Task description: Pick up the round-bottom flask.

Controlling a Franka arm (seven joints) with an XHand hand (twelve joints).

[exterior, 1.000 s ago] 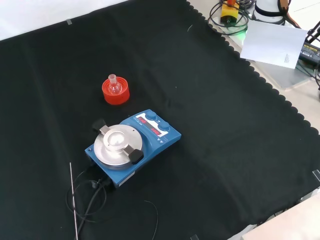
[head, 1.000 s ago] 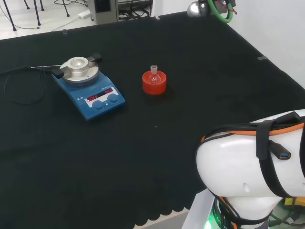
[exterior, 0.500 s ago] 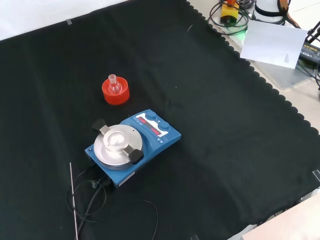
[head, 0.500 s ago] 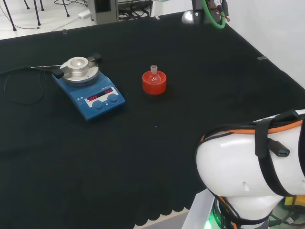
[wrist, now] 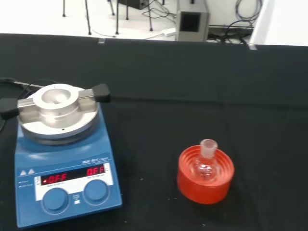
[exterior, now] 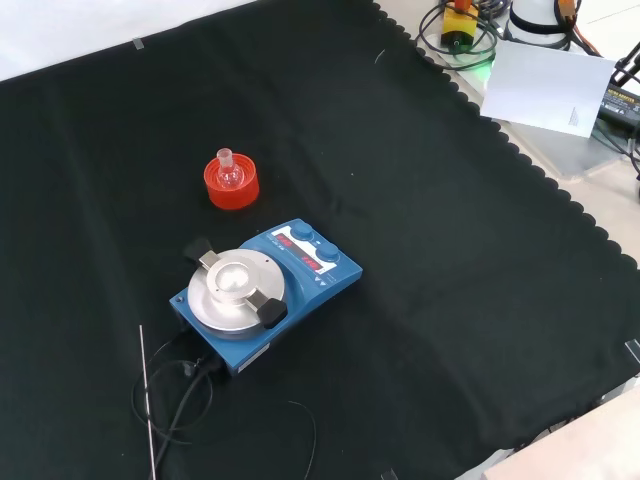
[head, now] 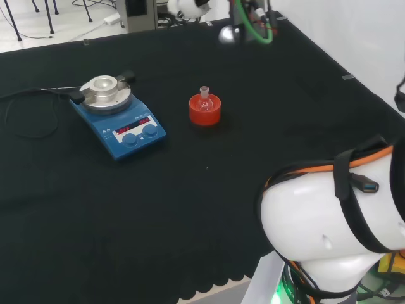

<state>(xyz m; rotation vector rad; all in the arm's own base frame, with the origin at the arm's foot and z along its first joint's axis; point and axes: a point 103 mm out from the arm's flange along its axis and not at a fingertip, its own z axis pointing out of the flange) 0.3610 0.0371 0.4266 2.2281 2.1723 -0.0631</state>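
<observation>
Round-bottom flask (head: 204,99), small clear glass one w/ a short neck, sits upright in a red ribbed ring stand (head: 205,111) approx mid worktop (head: 190,209), which is covered w/ black cloth. In the head view a blue hotplate stirrer (head: 118,120) w/ a round silver top plate is to the left of the stand, apart from it, not touching. In the front view the stand is up-left of the stirrer. Thin black cable (exterior: 170,400) curls on the cloth by the stirrer. Nothing's touching the flask. Robot hand: can't tell if it's spread or closed.
</observation>
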